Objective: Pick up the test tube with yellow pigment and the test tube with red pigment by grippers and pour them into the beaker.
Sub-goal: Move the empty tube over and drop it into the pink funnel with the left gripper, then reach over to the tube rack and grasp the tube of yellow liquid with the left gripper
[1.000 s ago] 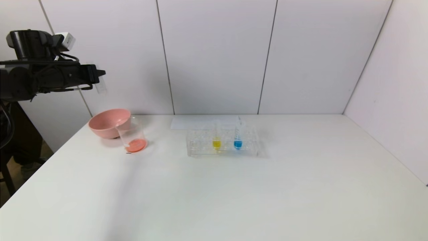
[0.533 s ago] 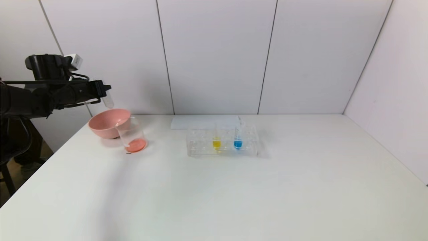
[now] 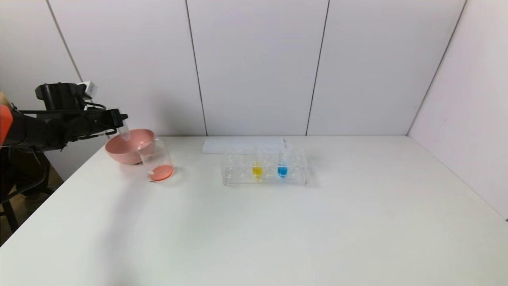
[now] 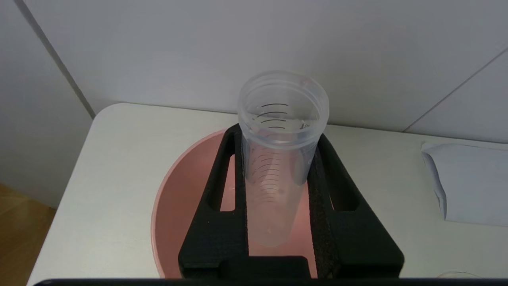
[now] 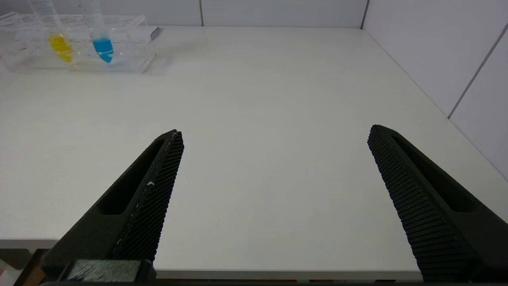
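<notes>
The left tool (image 3: pixel 119 119) has come down and moved toward the pink bowl (image 3: pixel 129 146) since the earlier frames; a second ago it hung high above the bowl, and it now hovers just above the bowl's far-left rim. It is clenched on an empty clear test tube (image 4: pixel 278 159), both fingers (image 4: pixel 222 190) pressing the tube's sides, with the open threaded mouth pointing toward the wrist camera and the rounded tip away from it. No red liquid shows inside this tube. In the left wrist view the tube and fingers lie over the bowl's interior. The beaker (image 3: pixel 156 161) stands on the table (image 3: pixel 254 230) touching or just beside the bowl's right side, holding a layer of red-orange liquid; its place is unchanged. The clear tube rack (image 3: pixel 264 169) sits well to the right of the bowl, also unmoved, and carries the test tube with yellow pigment (image 3: pixel 257 167) upright, with a blue-liquid tube (image 3: pixel 282 165) just beside it on the side away from the bowl. A white sheet (image 3: pixel 238 145) lies behind the rack. The right tool (image 5: pixel 274 159) is released, fingers spread wide, hovering low over the near table edge far right of the bowl. Open table surface extends in front of the bowl and rack to the near edge.
</notes>
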`<state>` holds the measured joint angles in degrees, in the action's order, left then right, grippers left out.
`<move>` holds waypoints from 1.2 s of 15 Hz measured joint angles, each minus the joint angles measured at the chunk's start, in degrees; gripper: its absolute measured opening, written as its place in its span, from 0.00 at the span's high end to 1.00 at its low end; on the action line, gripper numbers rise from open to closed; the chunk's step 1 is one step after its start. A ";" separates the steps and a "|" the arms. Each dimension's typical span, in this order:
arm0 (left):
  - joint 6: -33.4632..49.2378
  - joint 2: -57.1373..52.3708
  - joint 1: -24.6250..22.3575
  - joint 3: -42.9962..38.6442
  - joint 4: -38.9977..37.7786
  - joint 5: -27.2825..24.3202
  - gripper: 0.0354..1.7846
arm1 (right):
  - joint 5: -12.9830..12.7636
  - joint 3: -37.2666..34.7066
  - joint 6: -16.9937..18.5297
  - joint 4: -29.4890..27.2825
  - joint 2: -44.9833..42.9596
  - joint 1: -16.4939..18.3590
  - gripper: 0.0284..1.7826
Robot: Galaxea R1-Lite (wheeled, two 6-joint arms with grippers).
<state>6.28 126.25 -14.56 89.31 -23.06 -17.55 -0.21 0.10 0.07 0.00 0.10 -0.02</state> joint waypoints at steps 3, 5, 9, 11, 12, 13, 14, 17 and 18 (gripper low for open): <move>-0.06 1.40 -0.82 0.38 0.00 -0.11 0.76 | -0.04 0.00 0.02 0.00 0.00 0.00 0.05; -0.02 2.21 -0.95 0.71 0.00 -0.17 0.76 | -0.04 0.00 0.02 0.00 0.00 0.00 0.05; -0.09 3.46 -1.40 0.93 0.06 -0.13 0.76 | -0.01 0.00 0.02 0.00 0.00 0.00 0.05; -0.02 3.69 -1.62 1.38 0.22 -0.11 0.75 | -0.01 0.00 0.02 0.05 0.00 0.00 0.05; 0.05 3.74 -1.76 1.65 0.35 -0.11 0.73 | -0.01 0.00 0.02 0.02 0.00 -0.02 0.05; 0.16 3.80 -1.87 1.89 0.30 -0.09 0.69 | -0.04 0.00 0.00 0.00 0.00 -0.02 0.05; 0.17 3.83 -1.93 1.99 0.30 -0.11 0.64 | -0.01 0.00 0.02 0.00 0.00 -0.02 0.05; 0.16 3.96 -2.15 2.28 0.38 -0.09 0.38 | -0.04 0.00 0.02 0.05 0.00 0.00 0.05; 0.17 4.00 -2.28 2.36 0.35 -0.11 0.28 | -0.01 0.00 0.02 0.05 0.00 0.00 0.05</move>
<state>6.45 130.24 -16.84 91.67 -22.71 -17.66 -0.22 0.10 0.10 0.05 0.10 -0.02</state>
